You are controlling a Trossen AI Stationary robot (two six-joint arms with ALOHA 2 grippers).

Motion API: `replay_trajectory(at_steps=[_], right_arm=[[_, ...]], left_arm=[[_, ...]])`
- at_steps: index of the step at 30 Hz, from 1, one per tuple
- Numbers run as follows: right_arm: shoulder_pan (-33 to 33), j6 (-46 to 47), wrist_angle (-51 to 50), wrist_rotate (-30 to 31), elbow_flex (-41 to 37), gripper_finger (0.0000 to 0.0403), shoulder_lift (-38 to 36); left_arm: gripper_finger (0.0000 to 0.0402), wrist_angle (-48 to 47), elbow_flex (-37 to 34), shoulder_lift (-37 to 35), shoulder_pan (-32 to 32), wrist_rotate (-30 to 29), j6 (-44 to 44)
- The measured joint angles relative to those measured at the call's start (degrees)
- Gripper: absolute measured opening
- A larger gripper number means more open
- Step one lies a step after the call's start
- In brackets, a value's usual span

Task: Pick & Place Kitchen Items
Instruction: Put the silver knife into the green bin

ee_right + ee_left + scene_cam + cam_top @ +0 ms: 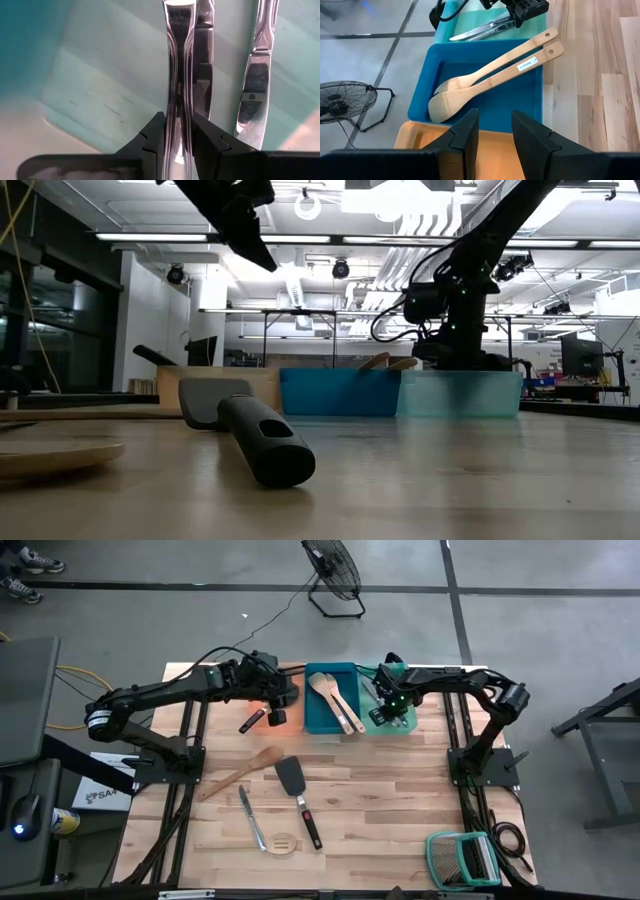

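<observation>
Right pincer (pixel 176 131) clamped on slim silver metal cutlery piece (pixel 177 60) over teal rectangular tray (pixel 95 85), left pincer (pixel 495 131) held apart above orange tray (pixel 425 136), two pale wooden spoons (pixel 485 77) laid in blue tray (pixel 427 90).

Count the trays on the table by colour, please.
orange tray: 1
blue tray: 1
teal tray: 1
Total: 3
</observation>
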Motion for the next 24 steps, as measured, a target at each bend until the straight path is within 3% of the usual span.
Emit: replay_trajectory(at_steps=[8, 15, 24], right_arm=[[0.0, 0.0, 0.0, 0.6, -0.1, 0.0062, 0.1], [0.1, 0.3, 0.0, 1.8, -0.2, 0.0114, 0.2], [0.0, 0.2, 0.2, 0.5, 0.0, 0.0093, -0.4]], left_arm=[[0.0113, -0.1, 0.0, 0.0, 0.0, 0.0, 0.0], [0.0113, -0.1, 0.0, 0.0, 0.0, 0.0, 0.0], [0.0113, -0.1, 0.0, 0.0, 0.0, 0.0, 0.0]])
